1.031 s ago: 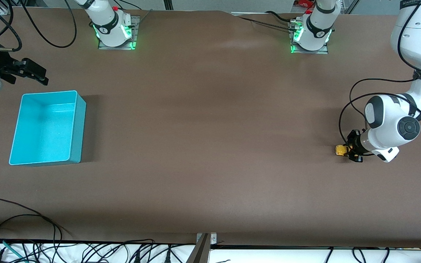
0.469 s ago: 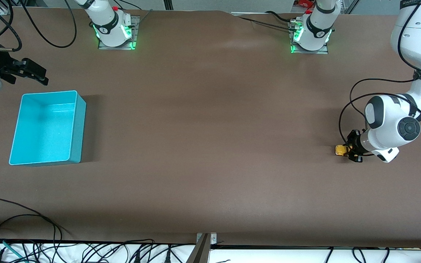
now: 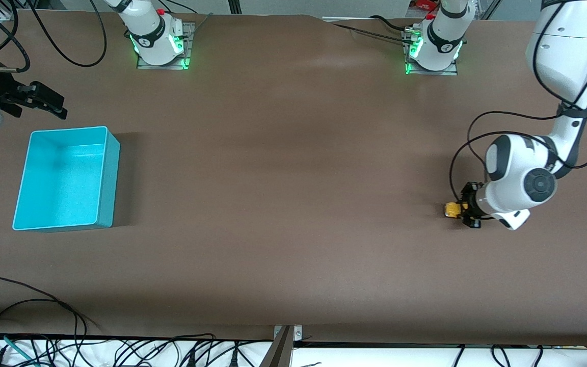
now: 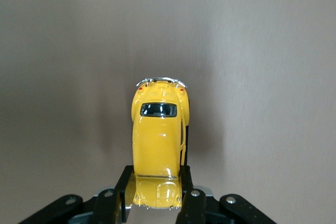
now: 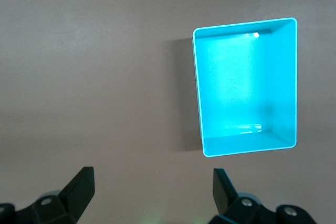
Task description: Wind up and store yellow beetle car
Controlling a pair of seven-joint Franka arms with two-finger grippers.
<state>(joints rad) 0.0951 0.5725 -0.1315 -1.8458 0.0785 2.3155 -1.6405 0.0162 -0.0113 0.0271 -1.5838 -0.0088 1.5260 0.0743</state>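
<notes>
While your left gripper (image 3: 457, 209) jaws clamp yellow beetle car (image 3: 451, 209) near worktop's left-arm edge, winding underway; storing in teal bin (image 3: 64, 178) remains. Right gripper (image 3: 44, 104) waits, jaws wide, empty.

You see a yellow beetle car (image 4: 158, 145) with dark windows and a chrome bumper; the bin (image 3: 64, 178) is plain teal; the surface (image 3: 283, 204) is flat brown; both black pincers hang from white arms.

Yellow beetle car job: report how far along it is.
Done: the left gripper is shut on the yellow beetle car at the left arm's end of the table. In hand: the car is low at the tabletop, winding unconfirmed. Left: storing it; the teal bin holds nothing. The right gripper waits open high beside the bin.
</notes>
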